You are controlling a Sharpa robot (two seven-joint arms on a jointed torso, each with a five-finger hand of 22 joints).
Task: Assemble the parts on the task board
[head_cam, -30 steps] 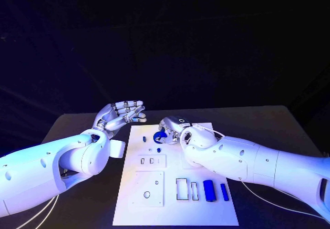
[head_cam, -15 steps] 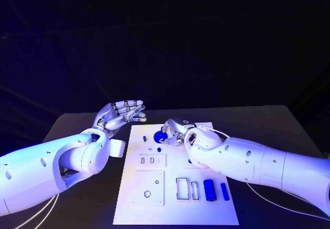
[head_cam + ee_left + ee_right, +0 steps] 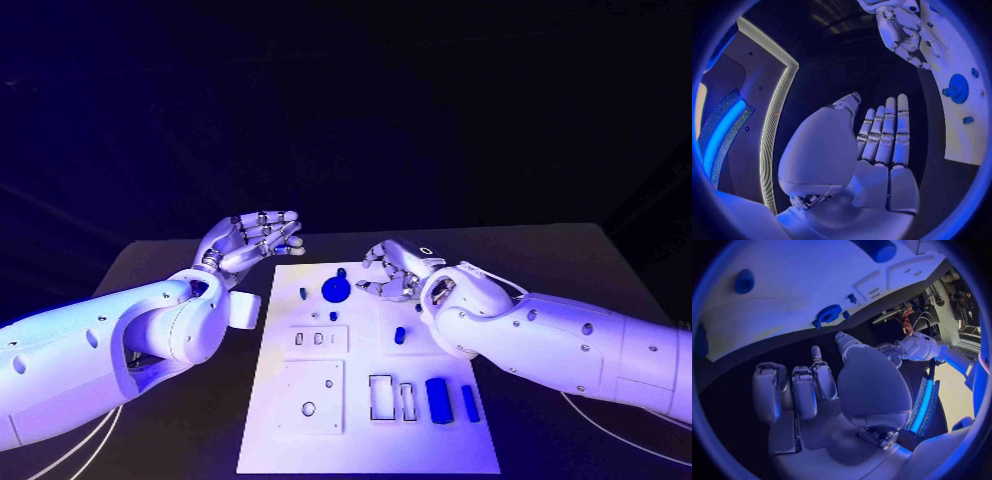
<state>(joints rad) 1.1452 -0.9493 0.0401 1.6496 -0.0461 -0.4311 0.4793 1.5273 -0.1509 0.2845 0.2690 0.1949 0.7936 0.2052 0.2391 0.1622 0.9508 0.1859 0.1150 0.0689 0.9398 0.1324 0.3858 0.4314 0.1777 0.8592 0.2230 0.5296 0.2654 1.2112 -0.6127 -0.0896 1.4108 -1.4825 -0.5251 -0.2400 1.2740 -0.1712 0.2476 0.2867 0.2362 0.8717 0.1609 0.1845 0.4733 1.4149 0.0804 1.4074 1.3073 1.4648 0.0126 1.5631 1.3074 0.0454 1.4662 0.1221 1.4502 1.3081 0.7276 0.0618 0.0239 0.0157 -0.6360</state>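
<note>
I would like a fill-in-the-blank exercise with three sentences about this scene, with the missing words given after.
1. The round blue gear-shaped part sits on the white rectangular task board, at its ____ end from the robot.
2. The left hand holds ____, its fingers spread.
3. The right hand is beside the gear-shaped part, not ____ it.

Missing words: far; nothing; holding

No text, label, brand, number or sign can be read on the board (image 3: pixel 368 400), the parts, the arms or the bench (image 3: pixel 562 260).
</note>
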